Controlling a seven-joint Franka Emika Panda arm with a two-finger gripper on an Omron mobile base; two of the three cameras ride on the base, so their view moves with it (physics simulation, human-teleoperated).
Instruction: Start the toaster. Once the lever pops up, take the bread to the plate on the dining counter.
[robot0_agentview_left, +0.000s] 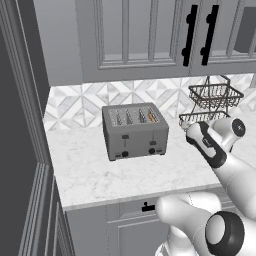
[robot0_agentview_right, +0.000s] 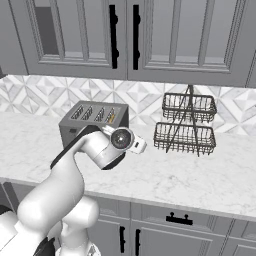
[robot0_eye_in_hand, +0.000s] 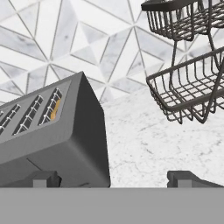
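Four slots run across the top of the toaster (robot0_agentview_left: 135, 131), a boxy grey brushed-metal body standing on the white marble countertop (robot0_agentview_left: 100, 170) just before the tiled backsplash (robot0_agentview_left: 80, 105). Its front face carries two black tabs and two black round knobs; the lever (robot0_agentview_left: 152, 143) is the right-hand tab, sitting low in its track. In the slot nearest the right end a sliver of tan bread (robot0_agentview_left: 151, 117) shows, and in the hand view the same warm-coloured edge (robot0_eye_in_hand: 54, 110) peeks from the slot closest to the camera.

The white arm rises from the base, bends at a dark-banded elbow and reaches forward over the counter, to the right of the toaster, at about 3 o'clock from it in the left base view. The gripper (robot0_eye_in_hand: 113, 178) stands wide open, its two dark fingertips far apart and holding nothing.

From the hand view the toaster lies at about 9 o'clock, tilted in the picture, near the left fingertip (robot0_eye_in_hand: 43, 178); touching or not, I cannot tell. A two-tier wire basket (robot0_agentview_right: 185, 127) stands at about 2 o'clock.
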